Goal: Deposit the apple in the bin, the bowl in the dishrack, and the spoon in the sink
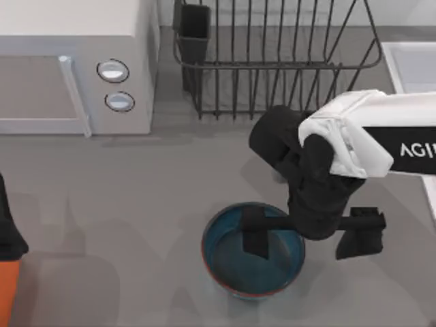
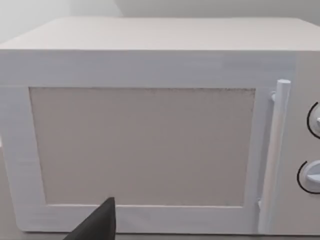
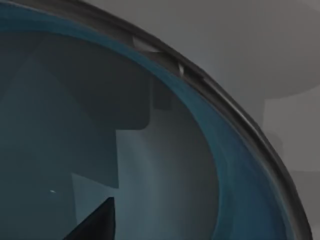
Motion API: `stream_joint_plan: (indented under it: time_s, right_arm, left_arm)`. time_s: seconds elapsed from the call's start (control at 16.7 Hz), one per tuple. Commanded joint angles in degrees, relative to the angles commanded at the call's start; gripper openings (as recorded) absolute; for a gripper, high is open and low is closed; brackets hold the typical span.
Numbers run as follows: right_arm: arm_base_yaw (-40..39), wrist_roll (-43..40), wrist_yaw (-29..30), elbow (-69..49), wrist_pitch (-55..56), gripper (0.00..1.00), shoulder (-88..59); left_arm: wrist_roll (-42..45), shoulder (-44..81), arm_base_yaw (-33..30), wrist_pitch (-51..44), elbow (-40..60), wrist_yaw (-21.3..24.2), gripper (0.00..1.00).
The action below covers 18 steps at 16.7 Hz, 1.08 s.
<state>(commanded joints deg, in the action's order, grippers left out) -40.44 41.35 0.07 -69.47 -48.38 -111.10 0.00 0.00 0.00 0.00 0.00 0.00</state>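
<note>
Bowl step: the right tool (image 1: 305, 230), fingers wide open and empty, straddles the bowl's (image 1: 225, 272) right rim, lower centre; closing comes next.

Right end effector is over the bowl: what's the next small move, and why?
Probably lower the right end effector a little, then close on the bowl rim. One finger hangs over the teal inside and the other sits outside the rim, so the wall lies between them.
</note>
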Motion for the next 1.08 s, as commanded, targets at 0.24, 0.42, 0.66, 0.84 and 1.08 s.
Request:
stream_joint_plan:
  time_s: [0.24, 0.42, 0.66, 0.84, 1.08]
  right_arm:
    - [0.0, 0.0, 0.0, 0.0, 0.0, 0.85, 0.0]
    - [0.0, 0.0, 0.0, 0.0, 0.0, 0.62, 0.0]
    - [0.0, 0.0, 0.0, 0.0, 0.0, 0.32, 0.0]
    - [0.0, 0.0, 0.0, 0.0, 0.0, 0.1, 0.0]
    - [0.0, 0.0, 0.0, 0.0, 0.0, 0.0, 0.0]
  left_arm:
    - [0.0, 0.0, 0.0, 0.0, 0.0, 0.0, 1.0]
    - [0.0, 0.0, 0.0, 0.0, 0.0, 0.0, 1.0]
    - [0.0, 0.0, 0.0, 0.0, 0.0, 0.0, 1.0]
    - [0.0, 0.0, 0.0, 0.0, 0.0, 0.0, 1.0]
    - [0.0, 0.0, 0.0, 0.0, 0.0, 0.0, 1.0]
